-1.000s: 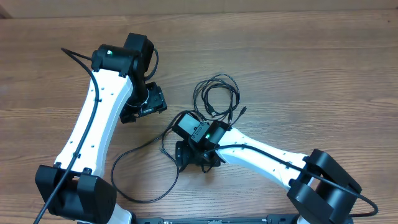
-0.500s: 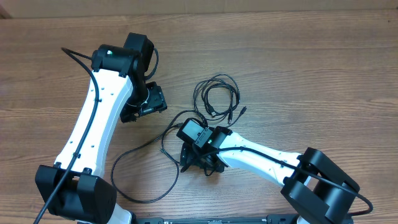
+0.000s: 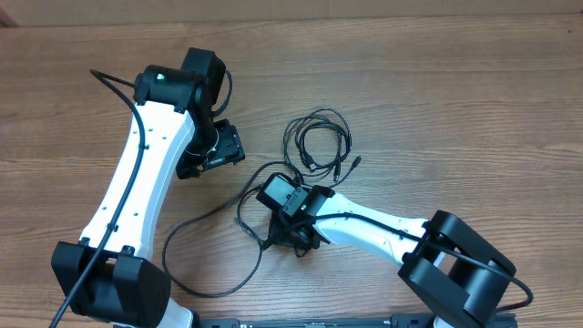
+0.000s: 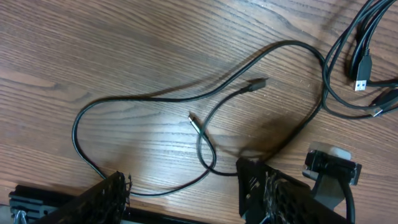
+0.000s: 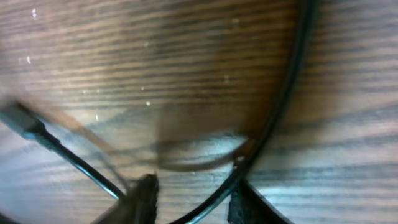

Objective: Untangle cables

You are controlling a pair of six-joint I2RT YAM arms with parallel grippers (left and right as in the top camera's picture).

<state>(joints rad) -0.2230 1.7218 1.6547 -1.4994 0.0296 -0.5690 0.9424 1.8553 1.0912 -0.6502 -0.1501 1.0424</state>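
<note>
overhead: 2 white arms reach over the wooden surface (image 3: 437, 73). the left claw (image 3: 219, 150) hangs left of the cables, well apart from the coiled cable bunch (image 3: 319, 112) near the middle. the right claw (image 3: 290, 241) is down just below that bunch, at one end of the long cable (image 3: 166, 253), which swings out in 1 wide loop toward the lower left. the strands in the bunch are too tangled to count from here.

left wrist: the left claw (image 4: 183, 186) has its 2 fingers (image 4: 112, 196) spread wide with nothing pinched. a bend of the long cable (image 4: 155, 98) lies on the surface under the gap. 2 plug ends (image 4: 258, 82) show in the middle, and the cable bunch (image 4: 348, 37) sits at upper right with at least 2 more plugs.

right wrist: blurred. the right claw (image 5: 196, 199) shows 2 fingers (image 5: 144, 196) a little apart. 1 thin cable (image 5: 289, 81) runs through the gap, close against the right finger; i cannot tell whether it is gripped. a second cable (image 5: 74, 163) with a plug lies at left.
</note>
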